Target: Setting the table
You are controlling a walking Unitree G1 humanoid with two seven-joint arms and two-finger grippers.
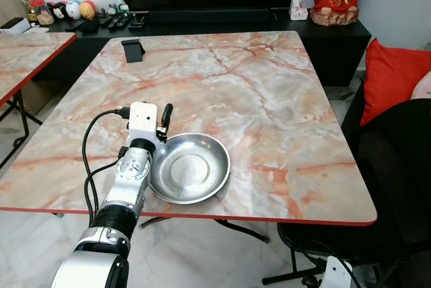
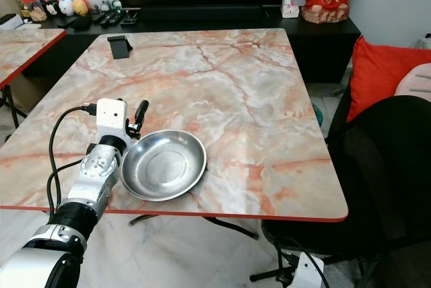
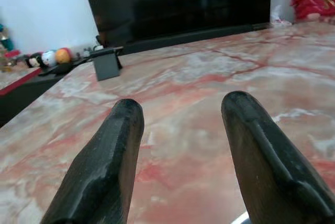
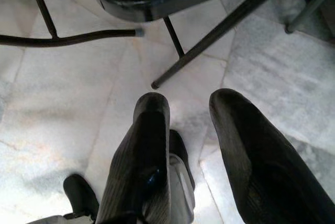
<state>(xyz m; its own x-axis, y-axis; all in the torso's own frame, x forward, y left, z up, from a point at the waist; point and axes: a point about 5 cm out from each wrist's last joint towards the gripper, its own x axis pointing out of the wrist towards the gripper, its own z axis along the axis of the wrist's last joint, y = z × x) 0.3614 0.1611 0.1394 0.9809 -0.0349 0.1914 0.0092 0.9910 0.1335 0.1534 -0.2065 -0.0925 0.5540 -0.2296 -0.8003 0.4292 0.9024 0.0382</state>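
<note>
I see the left gripper point(image 3: 180, 109), fingers apart, just left of the round, shiny metal bowl point(image 1: 188, 168) near my edge of the veined marble table point(image 1: 269, 93); the right gripper point(image 4: 188, 103) hangs, fingers apart, over pale floor tiles point(image 4: 68, 109).

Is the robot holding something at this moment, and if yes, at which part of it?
Nothing is held. The left gripper is beside the rim of the steel bowl, its jaws open over bare table. The right gripper hangs open above the floor.

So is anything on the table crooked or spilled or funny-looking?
Nothing is spilled or broken. The one odd thing: the metal bowl sits right at the near edge of the marble table, with no other dishes around it. The left gripper is beside its rim, fingers open.
</note>
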